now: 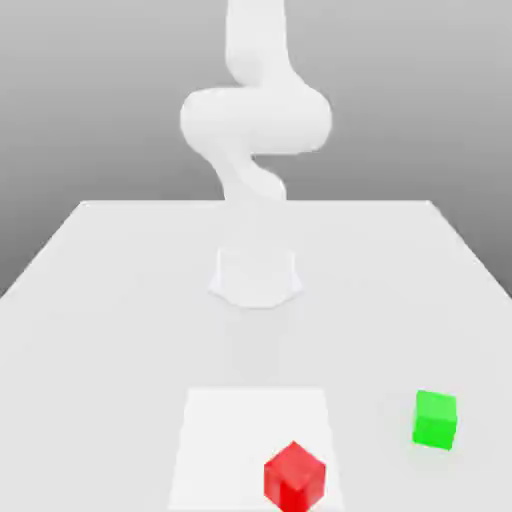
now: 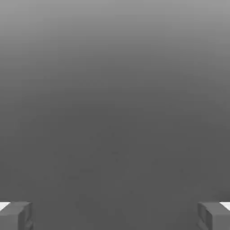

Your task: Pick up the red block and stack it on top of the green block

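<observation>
In the exterior view, a smooth white robot arm (image 1: 256, 120) rises from its base (image 1: 256, 278), which sits on a broad pale table (image 1: 100, 330) in the upper middle of the frame. From the base the arm goes up as a slim column, bends through a narrow curved section, widens into a thick rounded segment lying sideways across the upper center, and then continues upright until the top edge of the frame cuts it off. Low in the frame, a flat white square (image 1: 225, 440) lies on the table, running down to the bottom edge. The red block (image 1: 294, 478), a small plain cube, is at the bottom of the frame, a little right of center, over the right part of the white square, turned so that a corner faces the viewer. The green block (image 1: 435, 420), also a small plain cube, is on the table in the lower right, well apart from the red one and beyond the square's right edge. Both cubes are plain, with no lettering or label on their visible faces. Behind the table is a gray background. In the hand view, the end effector (image 2: 115, 216) is wide open, its two dark gray fingertips (image 2: 15, 216) in the bottom corners of the frame, far apart, with nothing gripped between them. Behind them is smooth gray shading.
</observation>
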Controlling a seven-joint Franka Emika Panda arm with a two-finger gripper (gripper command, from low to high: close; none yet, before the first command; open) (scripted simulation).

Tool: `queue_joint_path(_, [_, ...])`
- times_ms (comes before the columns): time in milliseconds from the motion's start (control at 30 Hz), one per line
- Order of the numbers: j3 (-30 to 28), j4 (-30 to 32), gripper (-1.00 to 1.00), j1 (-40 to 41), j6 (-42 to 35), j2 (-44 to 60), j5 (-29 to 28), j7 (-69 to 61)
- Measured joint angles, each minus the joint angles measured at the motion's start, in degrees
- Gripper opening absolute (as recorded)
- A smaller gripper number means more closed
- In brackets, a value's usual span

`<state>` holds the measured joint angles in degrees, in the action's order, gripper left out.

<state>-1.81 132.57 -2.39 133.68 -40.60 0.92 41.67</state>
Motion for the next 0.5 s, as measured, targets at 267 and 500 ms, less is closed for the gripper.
queue_joint_path(267, [-4.57, 2.51, 0.00, -6.32, 5.96, 17.06, 3.91, -14.20])
queue_joint_path(500, [-6.10, 4.68, 0.00, -9.55, 11.12, 31.66, 6.88, -26.09])
